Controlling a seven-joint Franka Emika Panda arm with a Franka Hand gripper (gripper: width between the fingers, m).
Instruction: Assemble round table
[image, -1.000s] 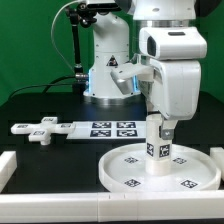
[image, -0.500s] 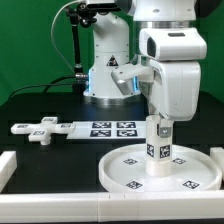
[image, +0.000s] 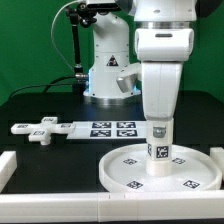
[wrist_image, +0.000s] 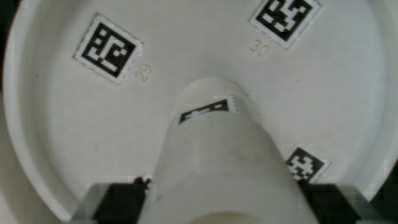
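The large round white disc (image: 165, 167) with square markers lies flat at the exterior view's lower right. The short thick white cylinder leg (image: 158, 147) stands upright at the disc's middle. My gripper (image: 159, 127) is straight above it, shut on the leg's upper end. In the wrist view the leg (wrist_image: 228, 150) runs down to the disc (wrist_image: 107, 110), with a dark finger (wrist_image: 121, 202) on each side of it. The cross-shaped foot piece (image: 41, 130) lies on the table at the exterior view's left.
The marker board (image: 102, 129) lies beside the foot piece, behind the disc. White border bars run along the front edge (image: 60, 209) and the front left corner (image: 6, 166). The arm's base (image: 108, 70) stands at the back.
The wrist has turned about the upright leg; the hand now looks narrower in the exterior view. The leg and disc stay where they were.
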